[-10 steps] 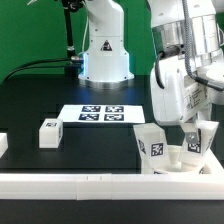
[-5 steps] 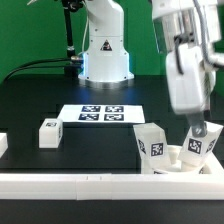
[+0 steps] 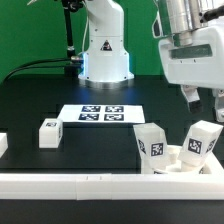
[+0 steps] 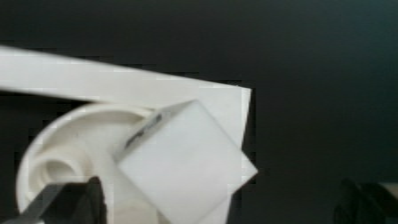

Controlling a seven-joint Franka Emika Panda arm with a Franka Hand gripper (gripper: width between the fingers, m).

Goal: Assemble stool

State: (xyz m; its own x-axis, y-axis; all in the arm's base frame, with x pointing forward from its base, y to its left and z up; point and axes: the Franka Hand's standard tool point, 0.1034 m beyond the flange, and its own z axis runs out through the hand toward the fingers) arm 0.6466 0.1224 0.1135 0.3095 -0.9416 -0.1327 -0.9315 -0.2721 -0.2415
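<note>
So your gripper [image 3: 204,100] hangs released and empty above the seat [image 3: 176,159] at the front right edge of the table [image 3: 100,152], where two legs [image 3: 152,146] stand in it; I judge you must next fetch the loose leg [image 3: 48,133] near the left edge.

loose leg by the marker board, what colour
The leg is white with a black-and-white tag, clearest in the exterior view.

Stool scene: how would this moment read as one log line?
pincer: open, empty, above seat ring | seat ring: two legs upright on it | third leg: loose near marker board
</note>
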